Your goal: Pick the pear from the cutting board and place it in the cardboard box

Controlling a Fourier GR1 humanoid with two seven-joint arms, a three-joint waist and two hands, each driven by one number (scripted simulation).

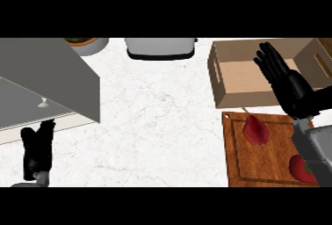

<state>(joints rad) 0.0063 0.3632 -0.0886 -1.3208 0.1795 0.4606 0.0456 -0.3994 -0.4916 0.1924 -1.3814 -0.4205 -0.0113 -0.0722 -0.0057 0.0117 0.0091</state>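
One pear [257, 130] untouched on cutting board [259, 169]; right hand [285, 81] open over cardboard box [228, 94]. Bring hand back, lower, curl round pear's middle.

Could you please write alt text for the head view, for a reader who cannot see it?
The robot's right hand hovers open above the cardboard box, while the red pear lies on the wooden cutting board beside a tomato. The left hand rests at lower left, below a grey cabinet.
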